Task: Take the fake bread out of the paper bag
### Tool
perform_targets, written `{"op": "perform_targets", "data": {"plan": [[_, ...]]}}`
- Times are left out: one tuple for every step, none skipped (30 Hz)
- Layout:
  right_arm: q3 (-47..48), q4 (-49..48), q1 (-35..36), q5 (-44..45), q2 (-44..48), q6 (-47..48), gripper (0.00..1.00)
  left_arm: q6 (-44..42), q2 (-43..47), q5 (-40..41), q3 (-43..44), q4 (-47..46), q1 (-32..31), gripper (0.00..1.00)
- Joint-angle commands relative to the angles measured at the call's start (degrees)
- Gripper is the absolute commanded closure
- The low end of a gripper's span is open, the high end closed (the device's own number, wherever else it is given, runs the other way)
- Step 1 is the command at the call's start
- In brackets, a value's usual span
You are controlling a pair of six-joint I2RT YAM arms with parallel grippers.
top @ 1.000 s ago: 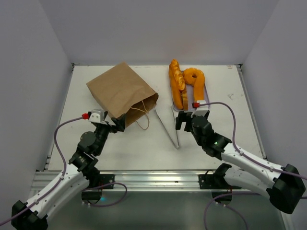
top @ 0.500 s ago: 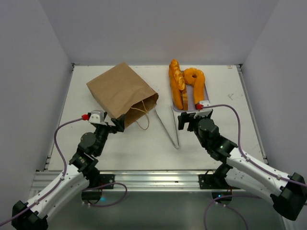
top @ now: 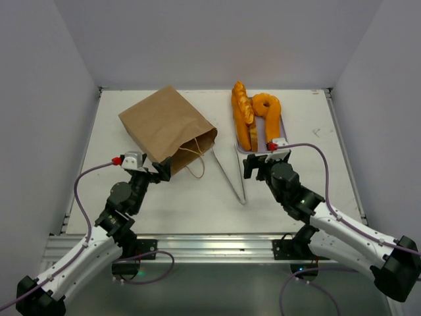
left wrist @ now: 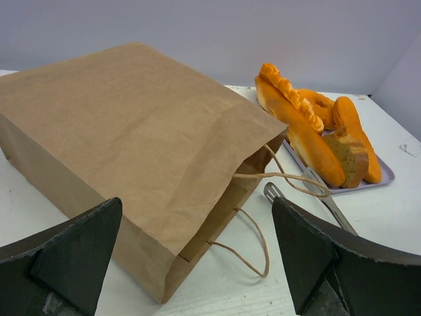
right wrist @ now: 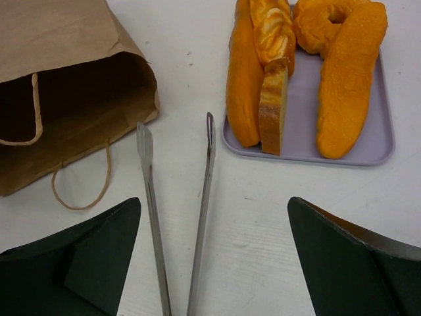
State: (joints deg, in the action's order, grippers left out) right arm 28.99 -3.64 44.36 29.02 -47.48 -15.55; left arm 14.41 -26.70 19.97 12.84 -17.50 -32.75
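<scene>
**Ana:** At one o'clock on the surface point(top: 197, 197) sits the fake bread point(top: 253, 120), all of it piled on the lavender tray point(right wrist: 371, 141). It is long loaves side by side, with the ring-like piece at the far right corner.

**Ben:** And the paper bag point(top: 166, 126)?

**Ana:** It lies flat at eleven o'clock with its mouth open towards five o'clock (dark inside, from the right wrist view). Its cord handles point(left wrist: 253, 243) trail onto the surface. The metal tongs point(top: 230, 174) lie between the bag and the tray, their tips pointing to twelve o'clock.

**Ben:** What about the arms?

**Ana:** The left fingers point(left wrist: 72, 257) are spread wide and grip nothing, just off the bag's mouth at its six o'clock side. The right fingers point(right wrist: 79, 263) are equally wide apart and empty, at six o'clock of the tray's near edge.
</scene>
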Motion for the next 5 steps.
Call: {"op": "perform_targets", "data": {"plan": [[1.1,-1.4,0.2,1.0,0.0,0.1,0.01,0.8,0.5,1.0,0.2,-2.5,-0.1,0.0],[1.1,-1.3,0.2,1.0,0.1,0.1,0.01,0.8,0.6,1.0,0.2,-2.5,-0.1,0.0],[1.1,-1.2,0.2,1.1,0.2,-0.1,0.02,0.8,0.4,1.0,0.2,-2.5,-0.1,0.0],[1.1,-1.2,0.2,1.5,0.2,0.0,0.02,0.8,0.3,1.0,0.2,-2.5,-0.1,0.0],[1.0,-1.1,0.2,1.8,0.3,-0.1,0.01,0.8,0.3,0.9,0.3,-2.5,-0.1,0.0]]}}
